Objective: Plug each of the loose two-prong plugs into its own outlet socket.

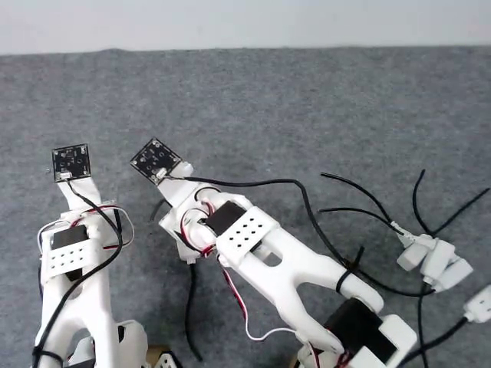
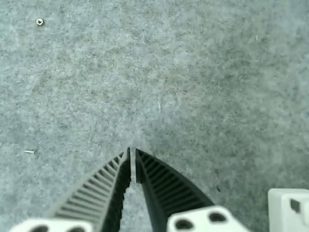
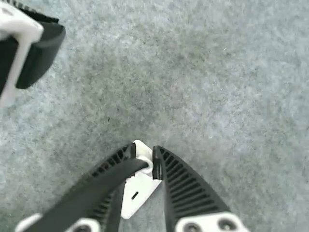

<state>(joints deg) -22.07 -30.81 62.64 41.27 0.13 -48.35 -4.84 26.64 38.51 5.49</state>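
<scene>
Two ribbed black claws — left claw (image 2: pixel 133 152) closed; right claw (image 3: pixel 144 148) pinching white plug (image 3: pixel 139 187)

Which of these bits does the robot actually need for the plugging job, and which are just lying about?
For the job: the plug held in the right gripper; the cabled white connectors.
Lying about: a tiny nut; a thin sliver.

Two white arms stand over the grey table (image 1: pixel 307 100). The left arm (image 1: pixel 73 261) is at the near left. The right arm (image 1: pixel 268 253) slants from the near right toward the middle. At the right, a cluster of white connectors (image 1: pixel 433 259) lies among black cables (image 1: pixel 360 192), and another connector (image 1: pixel 479 305) lies just nearer, at the edge.
</scene>
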